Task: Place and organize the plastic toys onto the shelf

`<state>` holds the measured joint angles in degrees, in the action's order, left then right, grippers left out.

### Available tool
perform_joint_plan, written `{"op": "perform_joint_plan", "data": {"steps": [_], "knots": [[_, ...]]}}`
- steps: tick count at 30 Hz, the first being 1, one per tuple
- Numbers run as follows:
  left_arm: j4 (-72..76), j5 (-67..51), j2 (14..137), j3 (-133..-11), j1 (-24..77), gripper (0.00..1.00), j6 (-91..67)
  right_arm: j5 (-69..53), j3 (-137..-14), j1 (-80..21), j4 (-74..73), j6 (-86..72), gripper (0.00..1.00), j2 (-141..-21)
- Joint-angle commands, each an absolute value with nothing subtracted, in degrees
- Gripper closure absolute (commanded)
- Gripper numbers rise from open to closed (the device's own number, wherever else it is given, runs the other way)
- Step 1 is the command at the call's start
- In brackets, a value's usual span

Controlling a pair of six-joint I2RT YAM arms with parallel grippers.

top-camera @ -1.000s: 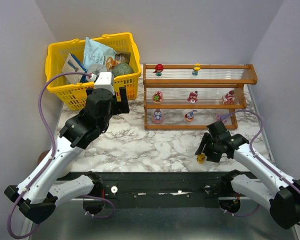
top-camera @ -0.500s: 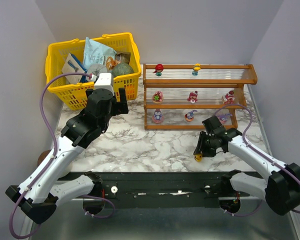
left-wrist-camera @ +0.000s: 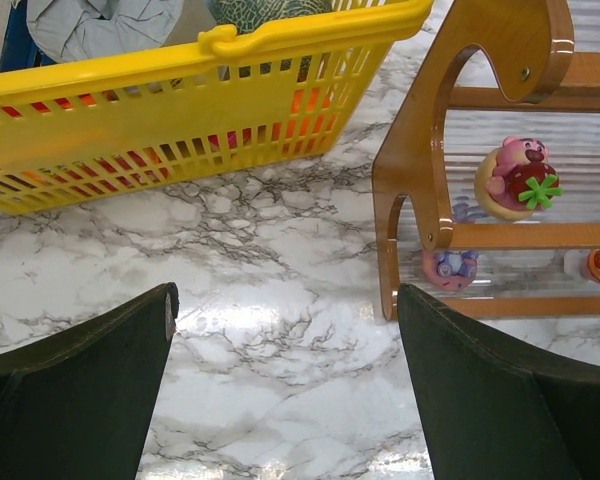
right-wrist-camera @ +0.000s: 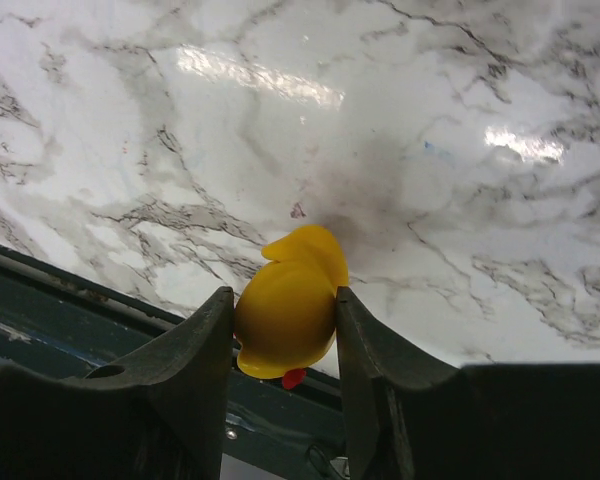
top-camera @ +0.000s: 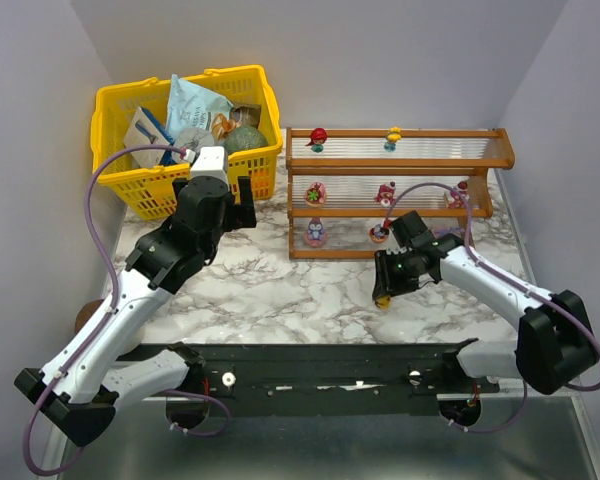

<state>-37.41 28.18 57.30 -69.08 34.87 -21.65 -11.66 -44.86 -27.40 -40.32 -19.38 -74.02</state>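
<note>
Angling inward over the table [top-camera: 280,285], right jaws pinch yellow duck [right-wrist-camera: 288,312]; left jaws gape.

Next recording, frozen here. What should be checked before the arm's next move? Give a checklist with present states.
1. Yellow duck gripped in the right pincer: ok.
2. Duck lifted off the table: cannot tell.
3. Free room on the shelf, top tier, right of its two toys: ok.
4. Left pincer open, empty, apart from the shelf: ok.
5. Right arm's cable clear of the middle-tier toys: cannot tell; it crosses them in the top view.
</note>
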Motion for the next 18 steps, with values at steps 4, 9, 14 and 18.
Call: {"op": "perform_joint_plan", "data": {"steps": [4, 9, 14, 18], "knots": [[-36.6, 26.6, 58.1, -69.2, 34.1, 0.01, -21.0, -8.8, -50.4, -35.5, -39.2, -16.0, 0.69, -81.0], [-36.7, 26.2, 58.2, -69.1, 33.8, 0.01, -21.1, -9.4, -52.5, -41.0, -37.4, -16.7, 0.68, -84.6], [-36.6, 25.9, 58.4, -68.9, 33.6, 0.01, -20.8, -11.1, -53.3, -43.1, -36.2, -15.0, 0.66, -86.7], [-36.6, 25.8, 58.4, -68.9, 33.3, 0.01, -20.7, -10.3, -53.4, -43.1, -35.9, -15.0, 0.64, -88.1]]}}
